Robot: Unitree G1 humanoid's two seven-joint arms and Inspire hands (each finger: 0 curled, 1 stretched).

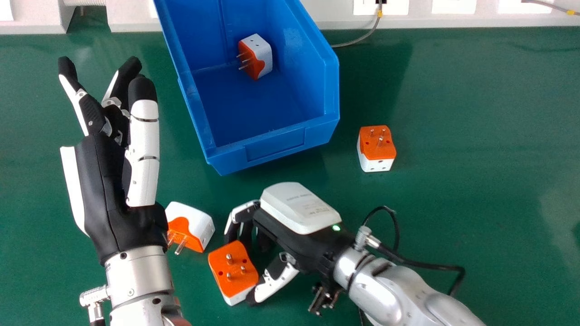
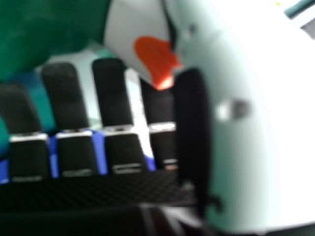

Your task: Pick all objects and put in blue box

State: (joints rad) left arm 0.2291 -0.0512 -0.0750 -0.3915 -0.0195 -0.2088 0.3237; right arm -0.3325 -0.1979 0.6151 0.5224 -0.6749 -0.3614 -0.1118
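Note:
My right hand [image 1: 294, 208] is at the lower middle in the head view, its bent fingers and thumb pinching an orange-and-white plug adapter [image 1: 233, 269], pins up. In the right hand view, that adapter [image 2: 129, 30] sits between the fingers and thumb of my right hand [image 2: 112, 93]. Left of it, a second adapter [image 1: 195, 224] lies partly hidden by my left hand [image 1: 108, 194], which is open with extended fingers. Another adapter [image 1: 377, 147] stands pins up, right of the blue box [image 1: 274, 147]. Inside the box is one more adapter [image 1: 258, 56], pins facing left.
A green table [image 1: 471, 181] carries everything. Along its back edge runs a pale panel [image 1: 335, 13] with a grey cable [image 1: 362, 38] near the box. Black cables [image 1: 421, 265] loop beside my right wrist.

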